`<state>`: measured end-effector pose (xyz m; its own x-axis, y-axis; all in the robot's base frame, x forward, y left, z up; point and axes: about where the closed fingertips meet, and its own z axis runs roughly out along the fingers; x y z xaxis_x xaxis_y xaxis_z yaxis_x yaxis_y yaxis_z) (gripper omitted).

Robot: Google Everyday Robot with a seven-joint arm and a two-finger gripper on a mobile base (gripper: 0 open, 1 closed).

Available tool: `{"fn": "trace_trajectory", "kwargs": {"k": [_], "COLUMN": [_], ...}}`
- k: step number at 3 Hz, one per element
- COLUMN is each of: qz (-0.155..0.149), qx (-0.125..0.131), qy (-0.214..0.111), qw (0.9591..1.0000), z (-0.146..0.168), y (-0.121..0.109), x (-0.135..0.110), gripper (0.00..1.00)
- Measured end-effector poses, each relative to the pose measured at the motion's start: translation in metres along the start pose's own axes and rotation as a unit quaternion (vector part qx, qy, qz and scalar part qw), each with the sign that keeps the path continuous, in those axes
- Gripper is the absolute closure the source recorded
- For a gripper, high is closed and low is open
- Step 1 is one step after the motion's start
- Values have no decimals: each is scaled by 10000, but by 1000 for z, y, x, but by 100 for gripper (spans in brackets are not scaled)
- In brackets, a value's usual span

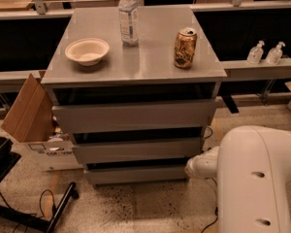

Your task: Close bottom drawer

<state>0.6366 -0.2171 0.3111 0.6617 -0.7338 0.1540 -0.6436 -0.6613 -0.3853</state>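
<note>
The jaws sit at the tip of the white arm (254, 178) at about 4 o'clock in the view, hidden by the arm's rounded end, which is just beside the right end of the bottom drawer (136, 174); I cannot tell if they are apart or together. That drawer is the lowest of three grey fronts, at 6 o'clock, close to the speckled floor (136, 208), with a dark slit above its front; nothing of its inside shows. Above it come the middle drawer (138, 150) and the top drawer (136, 115), each under a dark gap that hides any contents. On the desk (150, 62) a pale bowl (87, 51) stands at 9 o'clock, a clear bottle (128, 18) with a label at 12 and a gold can (185, 48), upright, at 3, all apart from one another. Left of the cabinet, at 9 o'clock, an open cardboard box (31, 113) stands with its flap raised; its contents cannot be made out. At 2 o'clock two small pump bottles (265, 52) stand side by side on a ledge.
</note>
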Motion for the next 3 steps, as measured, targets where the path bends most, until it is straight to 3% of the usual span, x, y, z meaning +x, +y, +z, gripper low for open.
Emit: {"fn": "trace_trajectory", "kwargs": {"k": [1, 2, 3], "qz": [-6, -3, -135], "qx": [-207, -214, -395], "qy": [-141, -150, -147], "qw": [9997, 9997, 9990], "z": [1, 2, 5], "y": [21, 22, 17], "x": [-17, -18, -20], "gripper": [82, 59, 35]}}
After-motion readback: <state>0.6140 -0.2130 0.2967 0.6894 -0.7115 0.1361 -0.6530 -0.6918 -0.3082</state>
